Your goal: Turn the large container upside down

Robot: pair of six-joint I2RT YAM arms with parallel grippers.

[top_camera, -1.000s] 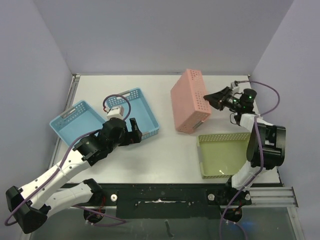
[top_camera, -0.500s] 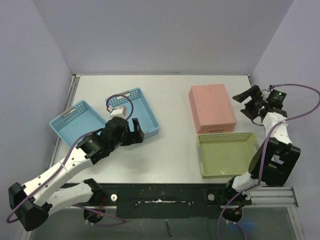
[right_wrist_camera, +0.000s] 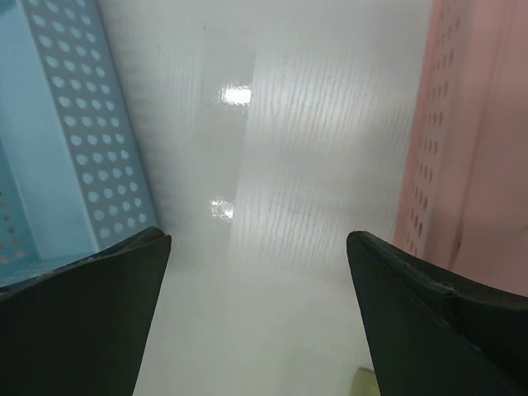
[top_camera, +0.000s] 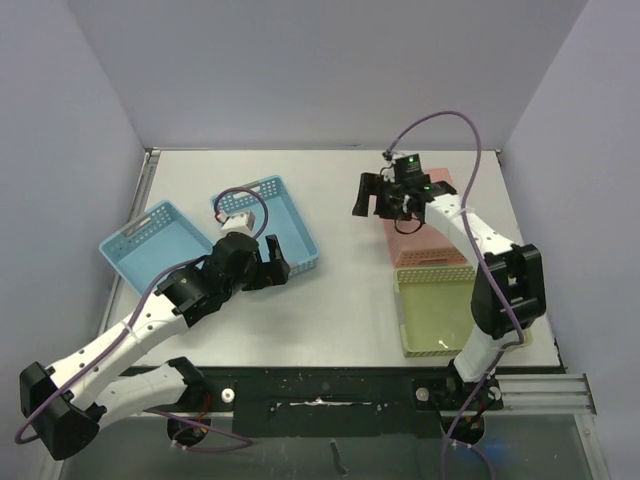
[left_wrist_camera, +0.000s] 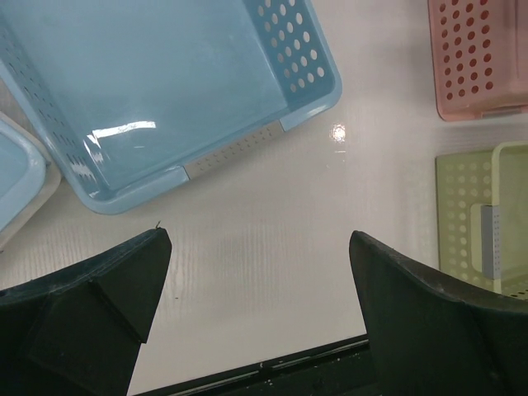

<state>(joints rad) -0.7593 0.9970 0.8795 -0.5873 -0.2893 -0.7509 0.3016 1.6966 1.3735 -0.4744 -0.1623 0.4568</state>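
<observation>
The large container is the pink perforated basket (top_camera: 418, 240); it lies bottom-up on the table at the right, just behind the green basket (top_camera: 445, 310). My right gripper (top_camera: 380, 205) hovers open over bare table beside its left edge, holding nothing. The right wrist view shows the pink wall (right_wrist_camera: 470, 157) to the right of the open gripper (right_wrist_camera: 258, 322). My left gripper (top_camera: 277, 262) stands open and empty at the near corner of a blue basket (top_camera: 265, 220). In the left wrist view the pink basket (left_wrist_camera: 483, 58) sits at the far right, well apart from that gripper (left_wrist_camera: 260, 313).
A second blue basket (top_camera: 155, 240) overlaps the first at the left. The green basket (left_wrist_camera: 487, 214) sits open side up near the right front edge. The blue basket (right_wrist_camera: 74, 140) lies left of my right gripper. Walls close in the table at the back and both sides.
The pink basket went from standing tilted on its edge in my right gripper to lying flat, bottom up. The right gripper opened, let go, swung right and then over to the basket's left.
</observation>
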